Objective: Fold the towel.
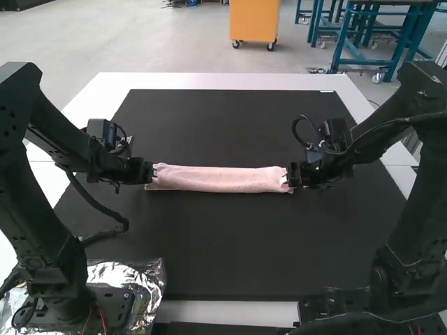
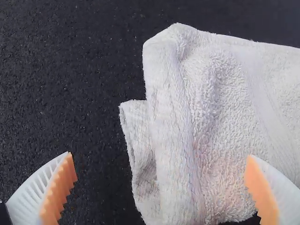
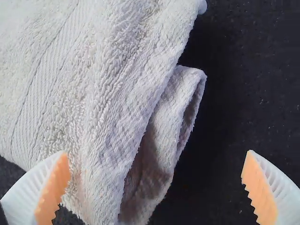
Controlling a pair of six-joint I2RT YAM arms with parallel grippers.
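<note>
Holding our left hand point(image 1: 151, 172) wide open at the left end of the pink terry towel point(image 1: 216, 179), we are gripping nothing with it. We are holding our right hand point(image 1: 288, 179) at the towel's other end, its fingers also spread far apart and gripping nothing. Between our hands, the towel is lying folded into a long, narrow strip running side to side on the black mat point(image 1: 223, 244), which is covering much of the white tabletop point(image 1: 223, 81). At both ends, we are seeing a lower layer poking out beneath the upper one. Crumpled foil point(image 1: 149, 281) is lying by our left arm's base.
</note>
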